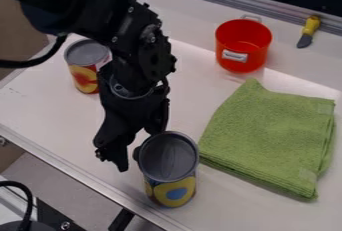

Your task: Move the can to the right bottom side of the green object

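The black gripper point(131, 158) hangs down left of the middle, its fingers apart, with no can between them. Close against its right-hand finger stands an upright can point(175, 193) with a grey top and a yellow and blue label; whether they touch I cannot tell. This can is at the lower left of the green folded cloth point(270, 137), a small gap from its edge. A second upright can point(83, 77), with a red and yellow label, stands behind the gripper at the upper left, partly covered by the arm.
A red pot point(242, 46) stands behind the cloth. To its right lies a yellow-handled tool point(309, 30) with a dark blade. The white table point(227, 202) ends in a metal edge running along the lower left, close to the nearer can. A metal rail borders the back.
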Controlling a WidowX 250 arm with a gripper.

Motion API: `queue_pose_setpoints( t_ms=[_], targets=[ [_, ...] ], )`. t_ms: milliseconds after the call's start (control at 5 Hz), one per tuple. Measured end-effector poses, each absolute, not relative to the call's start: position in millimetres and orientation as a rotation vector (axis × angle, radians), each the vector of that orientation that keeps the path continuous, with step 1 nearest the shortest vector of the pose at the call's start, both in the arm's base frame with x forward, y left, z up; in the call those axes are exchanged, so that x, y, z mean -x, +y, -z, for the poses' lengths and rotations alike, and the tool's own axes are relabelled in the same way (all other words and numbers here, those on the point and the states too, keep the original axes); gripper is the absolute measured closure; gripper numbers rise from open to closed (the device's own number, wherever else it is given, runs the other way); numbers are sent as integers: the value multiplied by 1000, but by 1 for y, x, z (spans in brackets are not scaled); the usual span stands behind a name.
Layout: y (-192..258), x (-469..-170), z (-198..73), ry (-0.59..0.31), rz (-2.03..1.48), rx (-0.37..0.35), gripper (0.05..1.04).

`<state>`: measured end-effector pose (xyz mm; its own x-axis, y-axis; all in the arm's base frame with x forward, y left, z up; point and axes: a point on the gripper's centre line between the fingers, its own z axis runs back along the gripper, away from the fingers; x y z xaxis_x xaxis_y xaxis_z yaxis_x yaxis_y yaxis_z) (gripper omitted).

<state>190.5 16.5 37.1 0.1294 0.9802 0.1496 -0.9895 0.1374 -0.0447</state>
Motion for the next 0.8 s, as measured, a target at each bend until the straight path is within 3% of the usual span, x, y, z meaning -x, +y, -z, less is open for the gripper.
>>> queue_pose_setpoints(
  t_ms=[800],
  targets=[
    [-10, -193, -34, -186, -1514, -14, 83]
  ],
)
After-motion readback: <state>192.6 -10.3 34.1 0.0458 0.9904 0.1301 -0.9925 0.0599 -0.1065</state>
